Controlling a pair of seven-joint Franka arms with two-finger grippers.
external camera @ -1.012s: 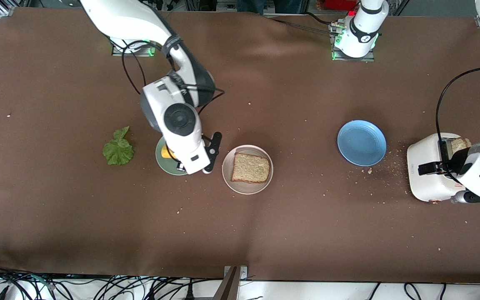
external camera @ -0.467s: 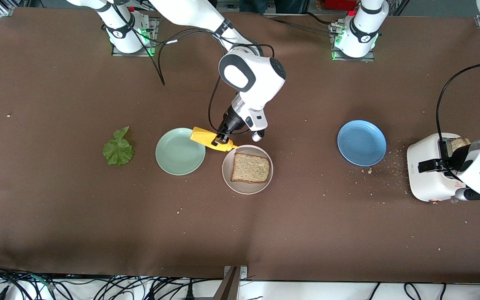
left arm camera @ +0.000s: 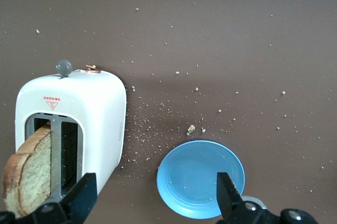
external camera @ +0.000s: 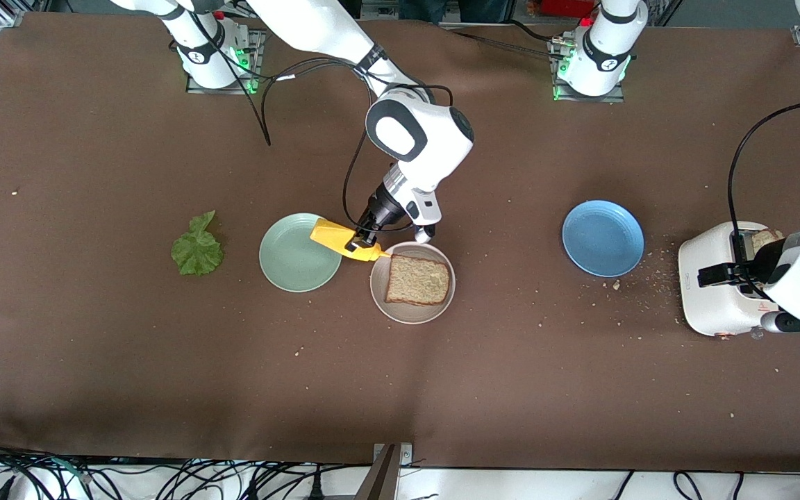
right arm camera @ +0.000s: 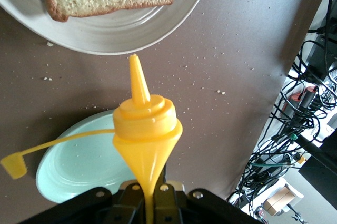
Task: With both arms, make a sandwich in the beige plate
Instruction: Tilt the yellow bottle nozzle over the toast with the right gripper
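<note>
At centre-left of the front view, a lettuce leaf (external camera: 197,246) is lying on the table, still unused. Beside it, the mint-green plate (external camera: 299,253) is now standing bare, because my right gripper (external camera: 360,243), squeezed tight on the yellow mustard bottle (external camera: 339,239), has lifted the bottle off it within the last few seconds and is tipping the nozzle toward the bread slice (external camera: 417,279) on the beige plate (external camera: 411,313), mid-frame. I judge saucing is about to begin. At the right edge, my left gripper (external camera: 723,276) is waiting, fingers spread wide, over the toaster (external camera: 712,305), where the second slice (left arm camera: 29,174) is sitting.
</note>
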